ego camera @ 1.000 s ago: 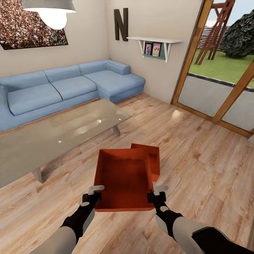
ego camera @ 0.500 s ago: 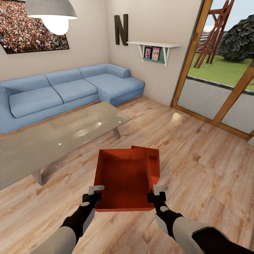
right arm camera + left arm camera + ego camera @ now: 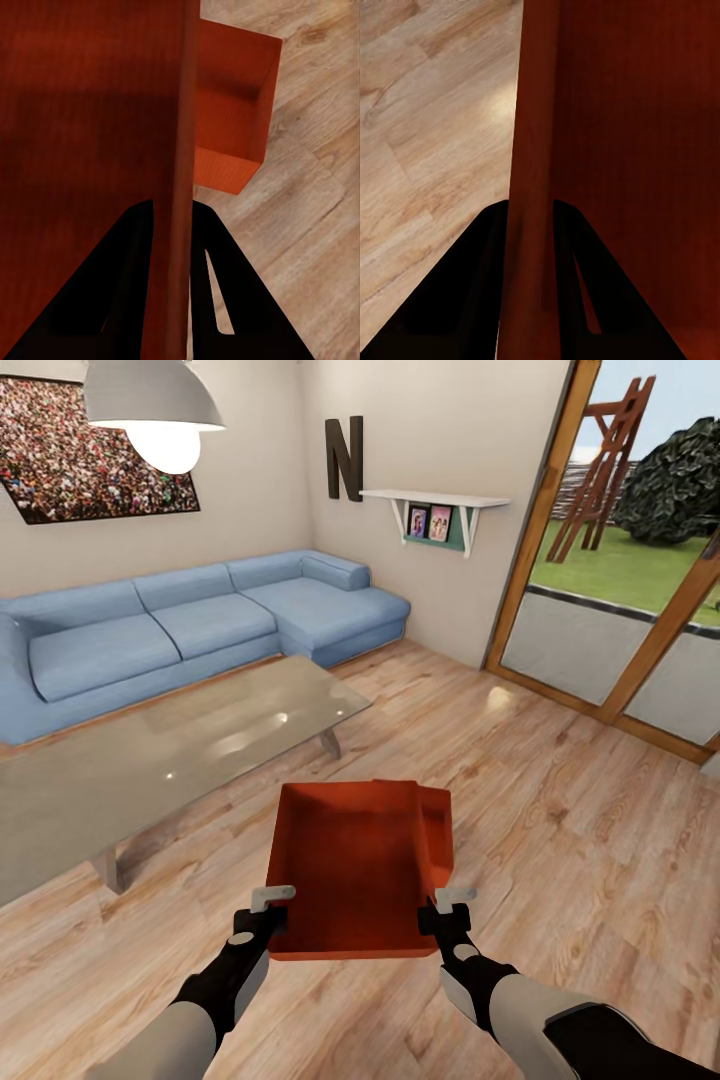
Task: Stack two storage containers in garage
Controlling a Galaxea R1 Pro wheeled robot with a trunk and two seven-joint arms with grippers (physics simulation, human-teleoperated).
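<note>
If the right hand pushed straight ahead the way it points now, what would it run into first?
It already pinches the held bin's wall, so the right hand would slide along that. Beyond, the second bin sits just beside its line, though depth is unclear.

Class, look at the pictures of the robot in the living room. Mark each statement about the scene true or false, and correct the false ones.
1. Both grippers grip the upper bin, one on each side wall. True: the left gripper and right gripper each have fingers either side of a wall.
2. The second bin is on the sofa. False: it sits under the held bin, on the wood floor.
3. The coffee table has a glass top. True.
4. The sofa is red. False: it is blue.
5. The robot is on grey concrete. False: the floor is light wood planks.
</note>
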